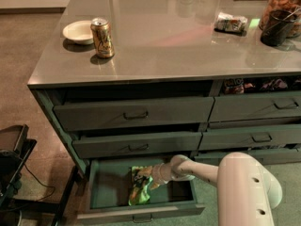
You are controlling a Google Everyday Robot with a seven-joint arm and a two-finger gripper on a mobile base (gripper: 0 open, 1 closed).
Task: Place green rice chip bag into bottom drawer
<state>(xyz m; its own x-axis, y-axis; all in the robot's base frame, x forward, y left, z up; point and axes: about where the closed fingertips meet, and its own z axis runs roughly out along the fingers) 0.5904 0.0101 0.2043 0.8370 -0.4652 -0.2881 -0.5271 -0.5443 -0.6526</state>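
Camera view shows you the crinkly lime-green rice chip bag (140, 188) lying on the teal floor of the open dark-fronted bottom drawer (110, 185), left of the drawer's middle. The gripper (153, 174) sits inside that drawer, against the bag's upper right edge. It is open, not gripping. Expect the bag to be light, soft and slippery, so pinch its crimped top seam.

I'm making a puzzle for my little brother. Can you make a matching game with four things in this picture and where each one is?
Things:
1. soda can
2. green rice chip bag
3. silvery packet
4. gripper

Places:
A. at the white arm's tip, by the bag's upper end
B. beside the white dish
C. lying in the open bottom drawer
D. on the counter, far from the can

Pairs: 1-B, 2-C, 3-D, 4-A
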